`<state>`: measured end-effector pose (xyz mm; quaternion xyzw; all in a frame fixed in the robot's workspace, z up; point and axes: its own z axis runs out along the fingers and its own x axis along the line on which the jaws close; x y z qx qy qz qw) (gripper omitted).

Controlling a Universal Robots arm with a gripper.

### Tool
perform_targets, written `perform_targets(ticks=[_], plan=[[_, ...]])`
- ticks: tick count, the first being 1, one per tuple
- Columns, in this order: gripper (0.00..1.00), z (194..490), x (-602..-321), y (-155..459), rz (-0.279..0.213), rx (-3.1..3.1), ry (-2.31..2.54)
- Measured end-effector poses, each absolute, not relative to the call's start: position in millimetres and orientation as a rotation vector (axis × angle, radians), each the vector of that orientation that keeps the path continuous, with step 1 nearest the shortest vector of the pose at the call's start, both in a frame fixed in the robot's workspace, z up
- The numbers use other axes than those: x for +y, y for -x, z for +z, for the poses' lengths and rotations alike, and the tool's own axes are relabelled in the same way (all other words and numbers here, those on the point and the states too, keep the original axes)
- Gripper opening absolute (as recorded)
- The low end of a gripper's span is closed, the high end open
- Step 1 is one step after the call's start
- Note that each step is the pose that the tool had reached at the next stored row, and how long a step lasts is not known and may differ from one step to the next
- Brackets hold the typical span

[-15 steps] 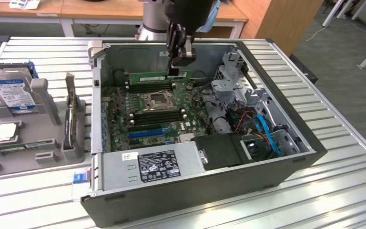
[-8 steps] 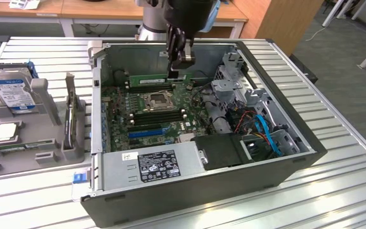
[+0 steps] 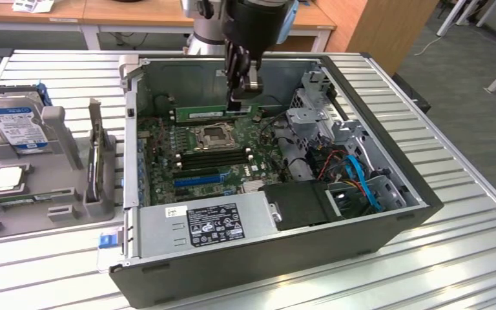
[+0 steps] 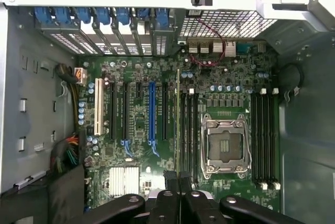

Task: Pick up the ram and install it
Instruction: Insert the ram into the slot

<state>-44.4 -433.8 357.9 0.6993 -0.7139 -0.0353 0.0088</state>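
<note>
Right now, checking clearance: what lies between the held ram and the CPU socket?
In the wrist view, black memory slots lie between the ram and the CPU socket.

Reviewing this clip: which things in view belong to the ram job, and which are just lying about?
In the job:
- ram, held in the shut claw
- motherboard beneath it
- memory slots

Lying about:
- hard drive and processor, on the grey tray
- power supply, in the case

Arm (image 3: 261, 19) hanging vertical from above, claw (image 3: 241, 98) pointing straight down, clamped on the ram (image 3: 203, 113)
</note>
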Motion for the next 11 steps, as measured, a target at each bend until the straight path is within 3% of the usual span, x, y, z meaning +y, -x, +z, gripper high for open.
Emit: perform_targets(ticks=[11], plan=[[0.12, 341, -434, 44, -0.11, -2.232, -2.183]])
